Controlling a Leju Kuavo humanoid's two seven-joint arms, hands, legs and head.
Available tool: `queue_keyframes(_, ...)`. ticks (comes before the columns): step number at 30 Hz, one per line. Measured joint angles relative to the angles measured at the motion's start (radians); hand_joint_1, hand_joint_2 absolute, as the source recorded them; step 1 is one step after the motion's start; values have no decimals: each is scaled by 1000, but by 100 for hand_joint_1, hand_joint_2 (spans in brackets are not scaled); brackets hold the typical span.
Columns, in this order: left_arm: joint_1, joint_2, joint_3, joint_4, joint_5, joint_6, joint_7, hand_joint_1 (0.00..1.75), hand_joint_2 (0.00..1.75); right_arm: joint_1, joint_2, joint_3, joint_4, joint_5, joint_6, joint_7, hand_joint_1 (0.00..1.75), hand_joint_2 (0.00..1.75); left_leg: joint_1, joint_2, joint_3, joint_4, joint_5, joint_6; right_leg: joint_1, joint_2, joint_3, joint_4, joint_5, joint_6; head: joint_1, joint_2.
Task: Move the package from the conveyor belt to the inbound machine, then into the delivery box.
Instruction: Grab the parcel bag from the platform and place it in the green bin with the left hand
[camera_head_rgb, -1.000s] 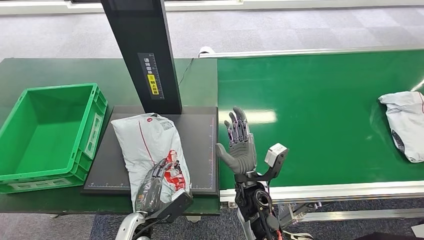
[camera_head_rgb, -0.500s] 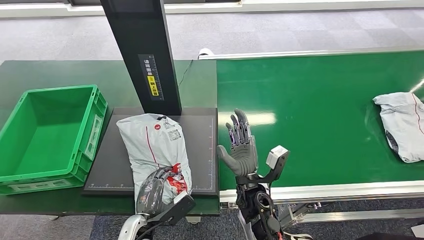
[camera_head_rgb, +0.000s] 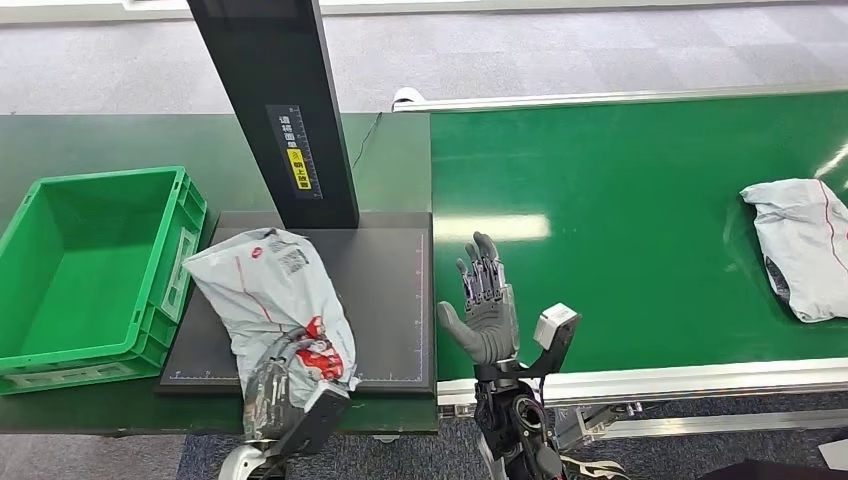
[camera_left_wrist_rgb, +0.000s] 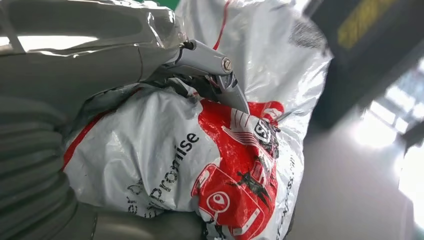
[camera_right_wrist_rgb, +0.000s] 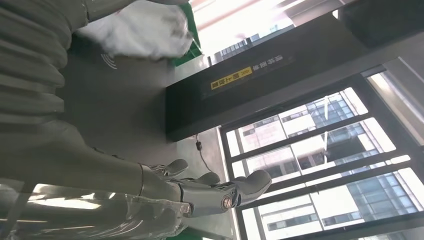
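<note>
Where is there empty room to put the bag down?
The green box is bare inside. The black scanner plate is free between the package and right hand. It is crowded where the left hand grips.

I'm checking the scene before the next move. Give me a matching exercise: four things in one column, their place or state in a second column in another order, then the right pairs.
Things:
1. left hand
2. right hand
3. green crate
4. second package

Places or states:
A. lies far along the green belt
B. stands empty beside the black scanner plate
C. grips the white and red package
D. held up, fingers spread, holding nothing

Pairs: 1-C, 2-D, 3-B, 4-A
</note>
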Motion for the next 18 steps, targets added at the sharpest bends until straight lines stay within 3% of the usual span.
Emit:
queue_keyframes(8,115,-10,4,-299,228,204,-210,175,175,5,1,-9,1,-6,-10,-6,0,175,0,0,-5,0,-1,0,0,0,-5,0,0,0,0,0)
queue_keyframes(14,175,-32,-2,-450,305,222,-344,175,175,0,1,-13,11,-10,-14,-17,0,175,0,0,-6,0,-1,0,0,0,-5,0,0,0,0,0)
queue_keyframes(18,202,-48,-1,-557,314,222,-371,175,175,-5,0,-14,23,-12,-13,-26,0,175,0,1,-6,0,-1,0,0,0,-6,0,0,0,0,0)
